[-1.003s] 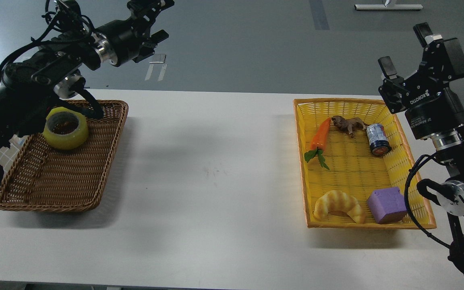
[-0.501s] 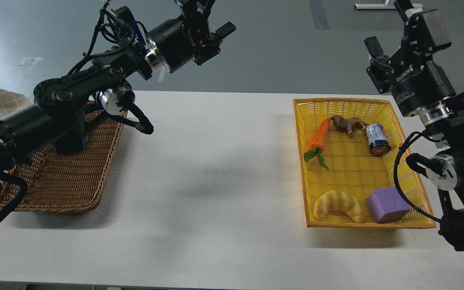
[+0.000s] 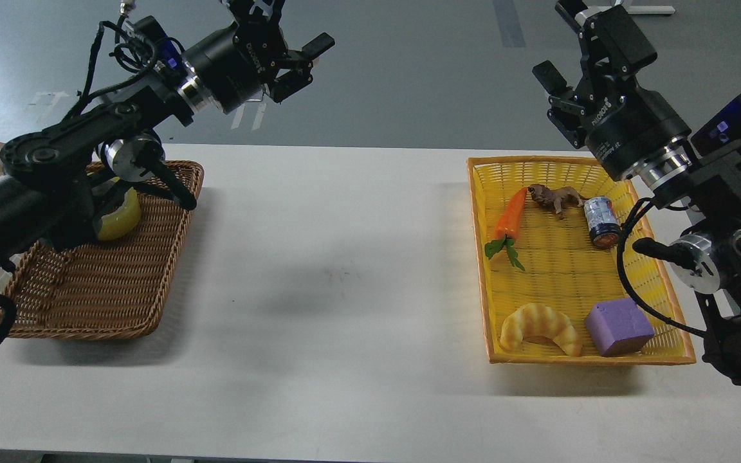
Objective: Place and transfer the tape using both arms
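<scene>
The yellow tape roll (image 3: 119,217) lies in the far part of the brown wicker basket (image 3: 145,289) at the left. My left arm hides most of it. My left gripper (image 3: 293,29) is raised high above the table's far edge, to the right of the basket, with its fingers spread and nothing between them. My right gripper (image 3: 558,42) is raised above the far edge of the yellow basket (image 3: 481,257), fingers spread and empty.
The yellow basket at the right holds a carrot (image 3: 512,215), a brown toy animal (image 3: 557,196), a small can (image 3: 602,222), a striped croissant (image 3: 541,328) and a purple cube (image 3: 618,326). The white table (image 3: 345,289) lies between the two baskets.
My left gripper swung up and right away from the wicker basket, then came back a little left. My right gripper rose and shifted left. The tape stays in the basket.
</scene>
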{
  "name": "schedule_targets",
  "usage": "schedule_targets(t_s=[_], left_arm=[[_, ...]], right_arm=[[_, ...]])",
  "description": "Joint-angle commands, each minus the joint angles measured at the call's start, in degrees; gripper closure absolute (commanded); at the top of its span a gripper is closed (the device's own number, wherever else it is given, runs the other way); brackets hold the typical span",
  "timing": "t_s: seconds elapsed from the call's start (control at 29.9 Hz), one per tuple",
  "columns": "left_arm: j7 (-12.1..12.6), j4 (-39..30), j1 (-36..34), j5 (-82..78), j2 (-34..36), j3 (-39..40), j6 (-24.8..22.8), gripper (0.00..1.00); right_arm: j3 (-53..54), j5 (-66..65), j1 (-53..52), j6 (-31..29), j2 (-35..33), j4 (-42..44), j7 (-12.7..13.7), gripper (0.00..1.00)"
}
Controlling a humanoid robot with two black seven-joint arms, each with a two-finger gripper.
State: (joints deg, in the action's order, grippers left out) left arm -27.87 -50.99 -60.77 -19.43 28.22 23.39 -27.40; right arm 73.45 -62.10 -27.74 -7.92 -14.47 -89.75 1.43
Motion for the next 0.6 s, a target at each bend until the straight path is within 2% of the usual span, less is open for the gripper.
schedule_targets(t_s=[0.0, 0.1, 0.17, 0.2, 0.27, 0.33, 0.43, 0.57], left_arm=[[-0.13, -2.35, 4.7, 0.71, -0.62, 4.82, 1.3, 0.02], [0.88, -5.77, 9.79, -0.17, -2.02, 12.97, 1.74, 0.02], [3.69, -5.78, 10.06, -0.26, -3.43, 14.57, 2.35, 0.02], [6.05, -5.78, 10.06, -0.26, -4.22, 14.84, 4.09, 0.02], [7.74, -5.78, 10.06, -0.34, -4.75, 14.84, 6.47, 0.02], [8.1, -5.87, 10.06, -1.13, -5.02, 14.75, 9.11, 0.02], [7.57, -6.05, 10.15, -2.54, -4.14, 16.06, 9.38, 0.02], [6.69, -8.15, 13.21, -2.72, -4.57, 23.08, 9.56, 0.02]], right_arm=[[0.99, -0.04, -1.17, 0.54, 1.9, 0.54, -0.03, 0.0], [1.08, -0.13, -1.61, 0.37, 3.13, 1.58, -0.37, 0.0], [1.17, -0.13, -2.05, 0.45, 3.92, 2.82, -0.64, 0.0], [1.08, -0.04, -2.92, 0.45, 4.96, 2.82, -0.73, 0.0], [1.08, -0.04, -3.46, 0.37, 6.37, 2.82, -0.73, 0.0], [1.17, 0.05, -3.55, 0.28, 7.61, 2.21, -0.73, 0.0], [1.17, 0.13, -3.55, 0.28, 7.79, 0.72, -0.91, 0.0], [2.66, 0.13, -3.29, 0.28, 7.7, 0.18, -0.91, 0.0]])
